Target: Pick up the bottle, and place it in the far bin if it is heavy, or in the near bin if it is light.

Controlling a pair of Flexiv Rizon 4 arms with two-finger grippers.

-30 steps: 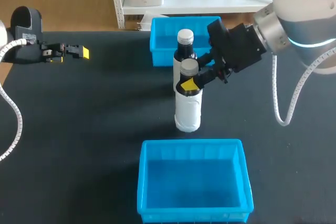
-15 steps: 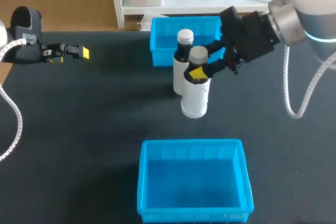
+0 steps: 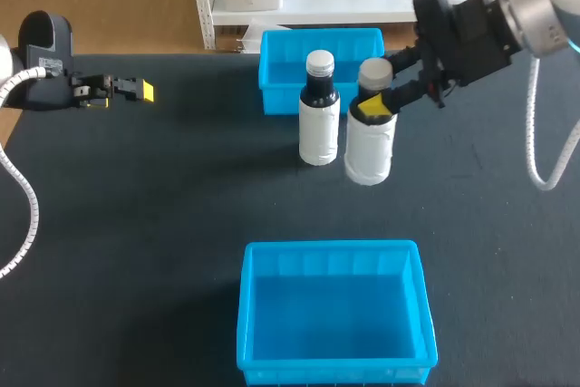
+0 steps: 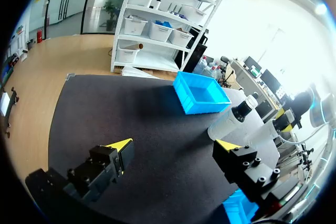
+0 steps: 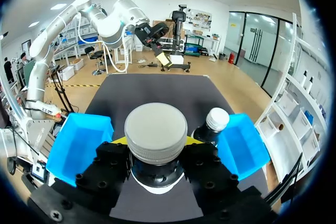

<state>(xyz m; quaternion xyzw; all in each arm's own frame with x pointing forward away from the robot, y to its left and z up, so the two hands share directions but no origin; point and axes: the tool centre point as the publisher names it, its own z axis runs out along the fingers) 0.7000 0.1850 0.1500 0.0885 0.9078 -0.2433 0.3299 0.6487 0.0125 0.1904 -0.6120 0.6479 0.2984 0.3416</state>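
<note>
Left gripper (image 3: pixel 127 90): at the far left of the table (image 3: pixel 136 224), fingers spread wide with nothing between them.
Near bin (image 3: pixel 246 314): blue, open, at the table's near edge, around the middle.
Far bin (image 3: pixel 276 70): blue, at the table's far edge, behind both bottles.
Second bottle (image 3: pixel 319 124): upright just in front of the far bin, with a white label, dark neck and white cap. It stands just left of the held bottle, with a narrow gap between them.
Held bottle (image 3: pixel 370 147): upright, grey cap on top, its neck between the right gripper's fingers and its body hanging below them. It is just in front of the far bin's right corner. Its base seems clear of the table, though the head view does not settle it.
Right gripper (image 3: pixel 373 106): comes in from the far right, yellow tips clamped on either side of the neck just under the cap.
Change: a second ago the held bottle was in front of the second bottle, closer to the near bin. Now it is to that bottle's right and farther back. The left gripper has not moved.
</note>
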